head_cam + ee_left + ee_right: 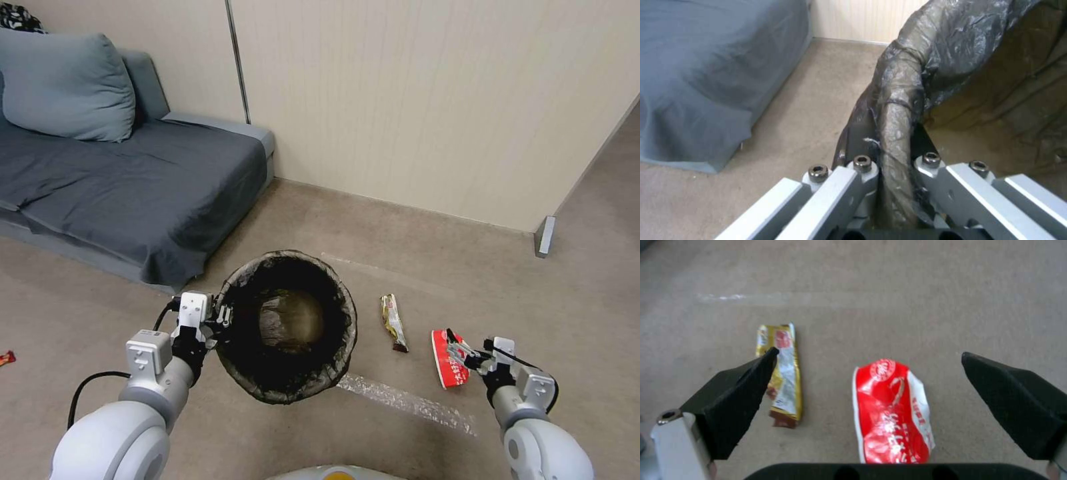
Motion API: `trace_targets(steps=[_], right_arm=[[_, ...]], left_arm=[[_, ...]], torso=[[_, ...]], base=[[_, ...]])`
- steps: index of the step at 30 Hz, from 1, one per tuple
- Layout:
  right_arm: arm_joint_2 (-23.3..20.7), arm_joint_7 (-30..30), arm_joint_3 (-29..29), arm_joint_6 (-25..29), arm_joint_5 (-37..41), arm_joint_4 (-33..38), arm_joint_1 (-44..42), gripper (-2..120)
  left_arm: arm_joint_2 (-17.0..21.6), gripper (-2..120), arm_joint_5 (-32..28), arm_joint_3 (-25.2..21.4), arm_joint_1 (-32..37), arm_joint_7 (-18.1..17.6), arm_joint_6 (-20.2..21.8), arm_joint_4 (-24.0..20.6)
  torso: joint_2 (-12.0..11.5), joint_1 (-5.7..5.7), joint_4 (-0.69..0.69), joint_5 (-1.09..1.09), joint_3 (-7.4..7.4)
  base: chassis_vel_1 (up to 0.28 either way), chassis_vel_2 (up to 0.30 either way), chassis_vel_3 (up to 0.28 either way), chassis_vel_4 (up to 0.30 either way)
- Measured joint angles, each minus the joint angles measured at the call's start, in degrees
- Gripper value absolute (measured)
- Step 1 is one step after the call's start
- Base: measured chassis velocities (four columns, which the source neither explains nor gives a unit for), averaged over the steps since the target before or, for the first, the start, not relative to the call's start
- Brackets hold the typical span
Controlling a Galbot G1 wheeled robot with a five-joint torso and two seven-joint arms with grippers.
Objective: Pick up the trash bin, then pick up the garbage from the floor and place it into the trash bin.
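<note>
Two wrappers lie on the carpet ahead of your right gripper (867, 373), and the red packet (893, 413) is the one it is lined up on: it sits directly below and between the wide-spread black fingers (735, 396), slightly nearer the wrist than the fingertips, with bare floor on either side. Its long axis runs along the gripper's reach, away from the wrist, so the fingers would close across its short width, which looks like the easier bite. The yellow snack wrapper (781, 373) lies roughly parallel to it, just beyond one fingertip and off to the bin's side; I judge you should keep that finger clear of it as you descend. From the head view, your right gripper (467, 353) hovers over the near end of the red packet (445, 363), with the yellow snack wrapper (393, 322) between it and the trash bin (287, 327). Your left gripper (220, 319) is clamped on the bag-covered rim of the trash bin (898, 110), one finger inside and one outside, holding its mouth open toward the right arm. The right arm is plainly the nearer one for this pick.
</note>
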Motion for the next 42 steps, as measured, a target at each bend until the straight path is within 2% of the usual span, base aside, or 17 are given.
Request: trace_targets(steps=[3, 5, 12, 17, 35, 40, 42], right_arm=[[0.16, 0.38, -0.09, -0.02, -0.13, -2.76, 1.64, 100], [0.45, 1.13, -0.30, 0.00, -1.28, -7.08, 4.04, 100], [0.65, 2.00, -0.31, 0.05, -2.12, -11.26, 6.22, 100], [0.74, 2.37, -0.62, 0.61, -4.49, -17.88, 9.14, 100], [2.89, 4.34, -0.72, 3.06, -9.48, -26.52, 14.04, 100], [3.19, 4.41, -0.64, 3.50, -10.18, -28.20, 15.00, 95], [3.38, 4.68, -0.60, 4.32, -10.73, -29.22, 15.49, 84]], left_arm=[[0.27, 2, -0.42, -0.28, 0.04, 0.00, 0.05, -0.12], [0.31, 2, -0.68, -0.63, 0.26, 0.00, 0.06, -0.35], [0.48, 2, -0.85, -0.67, 0.30, 0.01, 0.11, -0.44], [0.90, 2, -0.94, -0.45, 0.36, 0.05, 0.14, -0.44], [1.66, 2, -1.78, -0.13, 0.26, 0.17, 0.25, -0.51], [1.56, 2, -1.79, 0.01, 0.16, 0.40, 0.31, -0.51], [1.41, 2, -1.78, 0.13, 0.10, 0.64, 0.32, -0.51]], torso=[[0.00, 0.00, 0.00, 0.00, 0.00], [0.00, 0.00, 0.02, 0.01, 0.00], [0.00, 0.00, 0.01, 0.00, 0.00], [0.00, 0.00, 0.01, 0.00, 0.00], [0.00, 0.00, 0.01, 0.00, 0.00], [0.00, 0.00, 0.01, 0.00, 0.00], [0.00, 0.00, 0.02, 0.00, 0.00]], base=[[0.000, 0.000, 0.000, 0.000], [0.000, 0.000, 0.000, 0.000], [0.000, 0.000, 0.000, 0.000], [0.000, 0.000, 0.000, 0.000], [0.000, 0.000, 0.000, 0.000], [0.000, 0.000, 0.000, 0.000], [0.000, 0.000, 0.000, 0.000]])
